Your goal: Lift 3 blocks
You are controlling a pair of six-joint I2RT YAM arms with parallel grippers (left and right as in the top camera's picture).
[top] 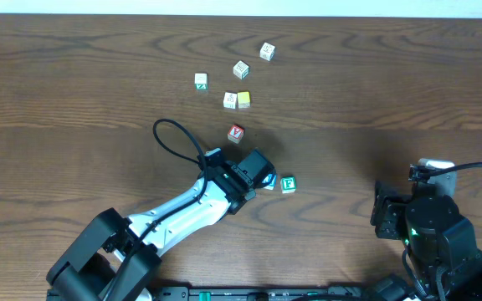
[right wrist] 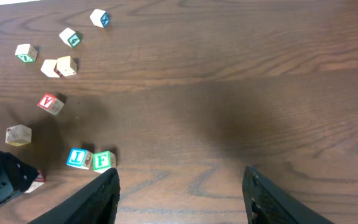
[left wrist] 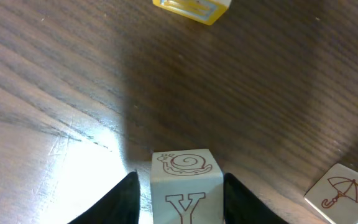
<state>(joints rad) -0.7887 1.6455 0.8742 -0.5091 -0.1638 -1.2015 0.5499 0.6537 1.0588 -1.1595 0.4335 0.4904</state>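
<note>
Straddling: left gripper [left wrist: 179,178] around cream Y block [left wrist: 185,186], clamp unclear
Right gripper [right wrist: 180,174]: released, empty
Lifted: none visibly (three to go)

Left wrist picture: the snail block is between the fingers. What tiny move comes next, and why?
Probably close the left gripper on the snail block: it sits on the table between both fingers, a sliver of gap showing beside it.

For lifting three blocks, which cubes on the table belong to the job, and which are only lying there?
For the job: cream snail cube; blue-letter cube; green F cube.
Lying about: red V cube; yellow cube; four far cubes.
</note>
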